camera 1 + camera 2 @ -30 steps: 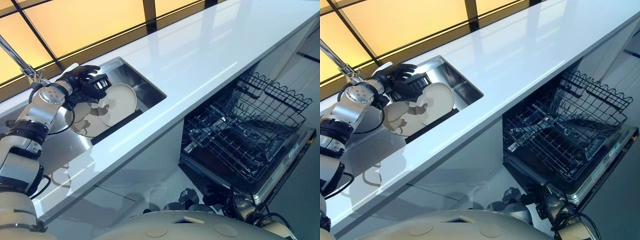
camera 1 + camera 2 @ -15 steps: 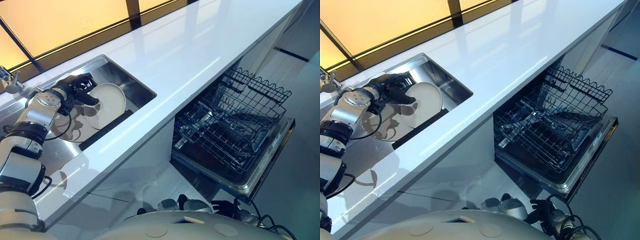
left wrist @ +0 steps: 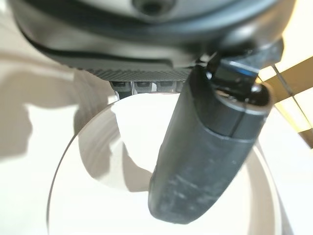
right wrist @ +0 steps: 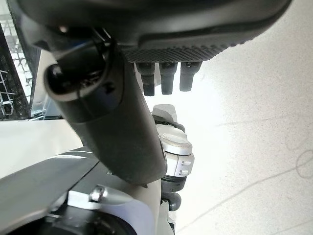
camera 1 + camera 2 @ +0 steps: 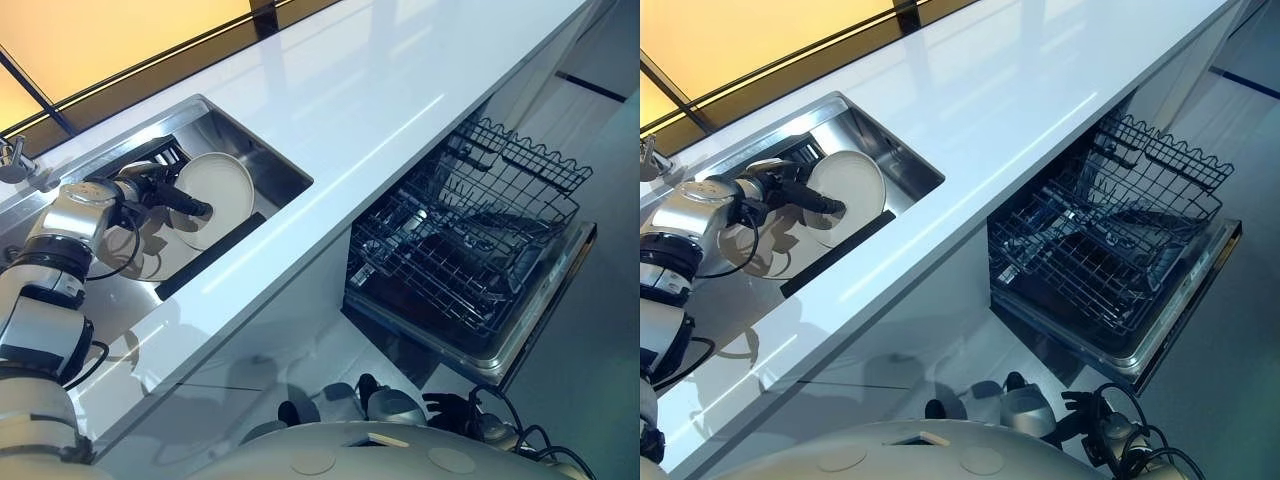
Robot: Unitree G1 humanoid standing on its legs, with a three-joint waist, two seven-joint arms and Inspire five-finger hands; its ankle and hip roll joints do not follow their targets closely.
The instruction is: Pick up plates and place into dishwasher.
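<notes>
The plate (image 5: 215, 180) stands tipped up on its edge inside the sink (image 5: 275, 165), toward 10 o'clock in the head view, its pale face turned toward the dishwasher side. The left robot hand (image 5: 160, 188) is open around it, not yet gripping: in the wrist view the thumb (image 3: 205, 161) lies across the plate's face while the fingers curl behind its rim. A pinch on the rim would probably serve to carry the plate edge-on, the way a rack slot takes it. Beneath it, at 7 o'clock from the first plate, a second plate (image 5: 150, 260) appears to lie flat on the sink floor.

The sink is sunk into the white desk (image 5: 380, 90). At 4 o'clock from the plate, well apart and below the desk edge, the dishwasher door (image 5: 545, 300) hangs open with the wire rack (image 5: 460, 255) drawn out over it; I see no dishes in it. The right robot hand (image 4: 117, 127) hangs low with relaxed fingers, holding nothing.
</notes>
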